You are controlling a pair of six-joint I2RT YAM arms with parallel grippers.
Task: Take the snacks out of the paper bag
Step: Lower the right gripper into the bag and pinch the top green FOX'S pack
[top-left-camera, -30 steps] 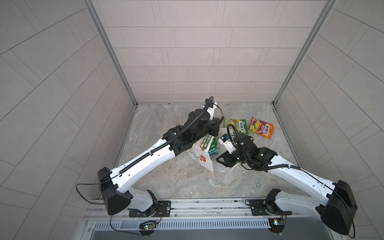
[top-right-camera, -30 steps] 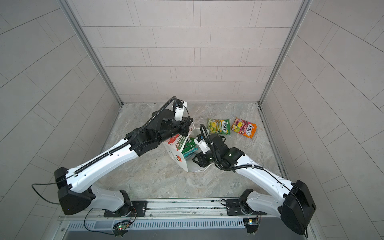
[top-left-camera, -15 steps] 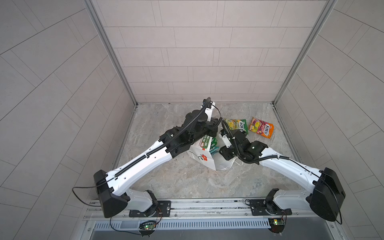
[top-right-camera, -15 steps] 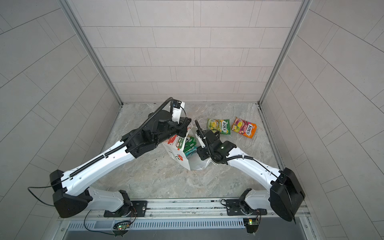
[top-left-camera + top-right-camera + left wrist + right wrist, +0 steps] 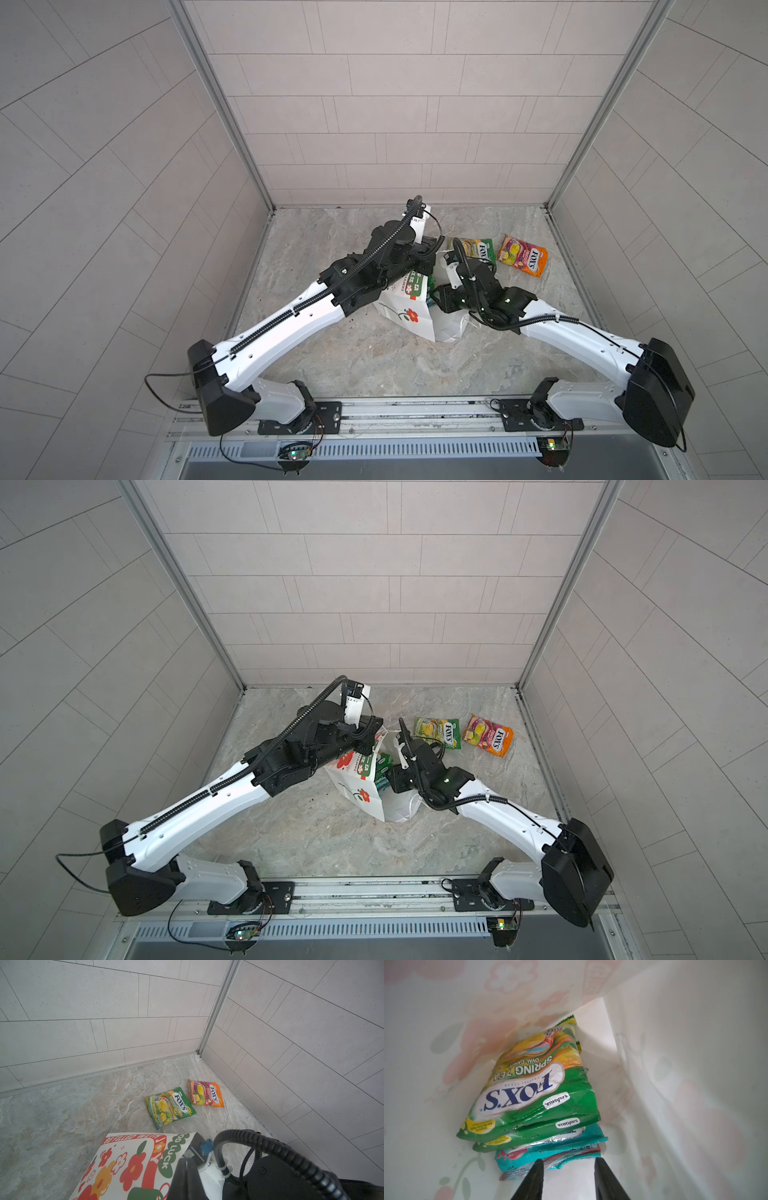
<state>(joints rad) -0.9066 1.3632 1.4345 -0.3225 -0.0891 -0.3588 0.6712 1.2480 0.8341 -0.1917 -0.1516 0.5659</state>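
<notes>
White paper bag (image 5: 409, 322): in the middle, printed "GOOD LUCK".
Left gripper (image 5: 430, 254): jaws pressed together on the bag's top rim.
Right gripper (image 5: 569, 1160): now gone inside the bag, jaws spread at the teal packet (image 5: 512, 1159); a grab looks next.
Top packet (image 5: 529, 1093): "FOX'S SPRING TEA".
Far off: green packet (image 5: 478, 250) and orange packet (image 5: 523, 261) already out, both "FOX'S".
</notes>
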